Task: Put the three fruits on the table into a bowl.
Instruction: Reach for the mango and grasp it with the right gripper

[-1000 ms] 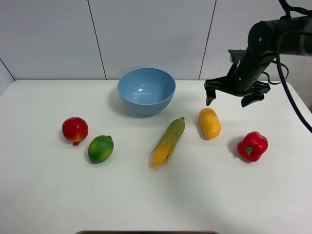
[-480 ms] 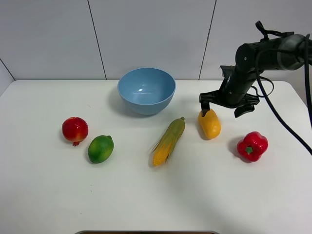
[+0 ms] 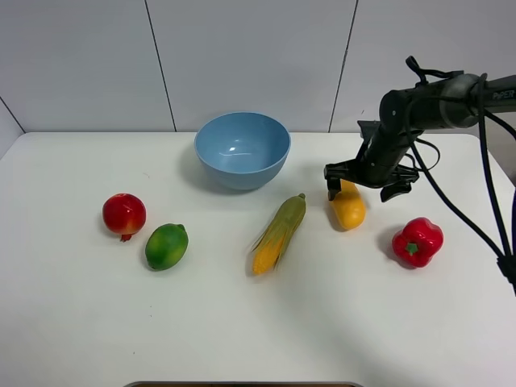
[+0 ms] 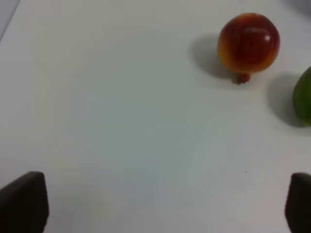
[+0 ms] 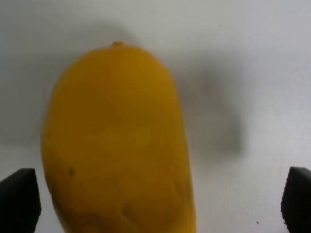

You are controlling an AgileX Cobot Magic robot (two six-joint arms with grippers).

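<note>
Lying flat, mango [image 3: 351,213] runs near-to-far; spread right claw [image 3: 359,193] straddles it.

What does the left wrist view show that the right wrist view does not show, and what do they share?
Only the left wrist view: the red pomegranate and an edge of the green lime. Only the right wrist view: the mango, close up, between the tips of the right gripper. Both: the white table, and wide-open jaws holding nothing, as the left gripper also stands open.

bare table [image 3: 310,173] between mango [image 3: 348,214] and bowl [image 3: 242,149], corn cob [image 3: 280,234] near the mango, bell pepper [image 3: 418,242] well apart
</note>
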